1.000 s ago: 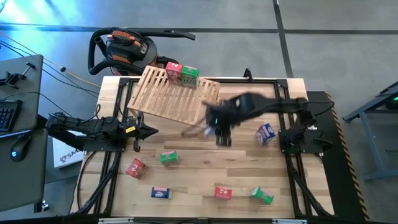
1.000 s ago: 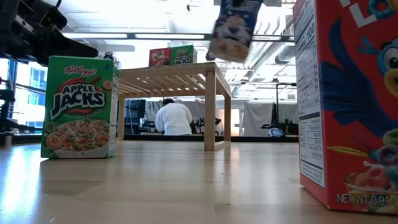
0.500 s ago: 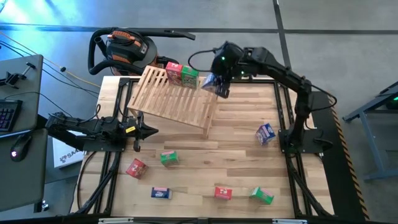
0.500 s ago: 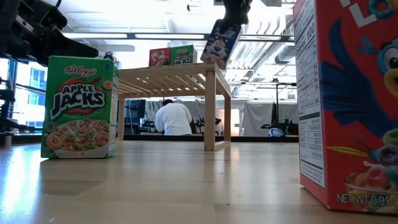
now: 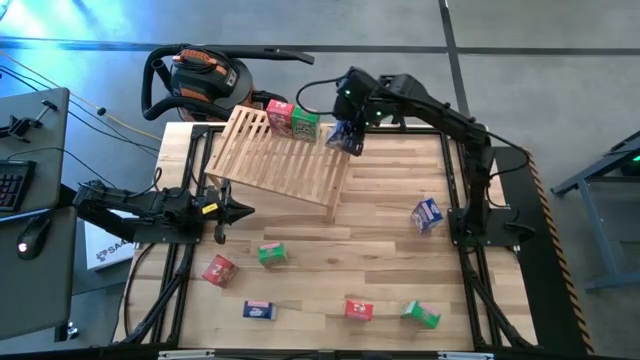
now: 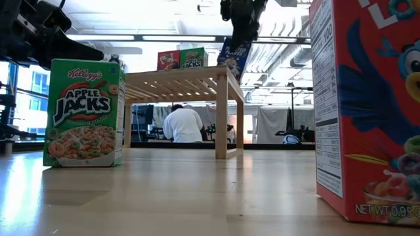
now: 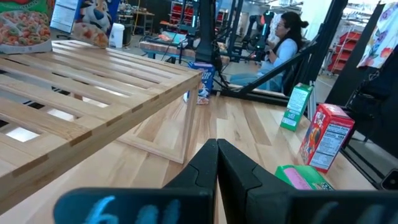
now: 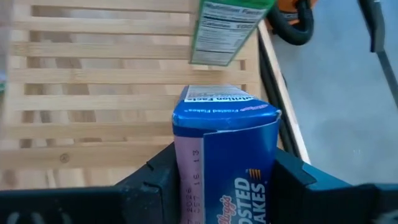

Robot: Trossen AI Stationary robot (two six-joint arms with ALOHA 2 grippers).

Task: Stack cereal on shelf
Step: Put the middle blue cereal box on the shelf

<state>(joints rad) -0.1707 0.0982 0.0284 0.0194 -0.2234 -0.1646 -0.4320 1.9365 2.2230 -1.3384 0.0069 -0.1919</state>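
The blue cereal box (image 5: 343, 135) has come down closer to the slatted shelf (image 5: 270, 160), beside the green box (image 5: 305, 124) there, clamped in the right gripper (image 5: 349, 132) fingers. Light, stiff, glossy card; best held across its flat sides. The left gripper (image 5: 222, 212), fingers together, waits over the bench (image 5: 400, 260).

Two dark robot arms, matte black from base to hand.

The left arm (image 5: 150, 208) is black, built of blocky links, with a small yellow label near its wrist and thin black cables trailing beside it. The right arm (image 5: 440, 115) is black too, with slim tube-like links, rounded joints and a small green light near its far end. Each hand (image 7: 216, 163) ends in two black, wedge-shaped fingers (image 8: 297, 175) with flat inner faces.
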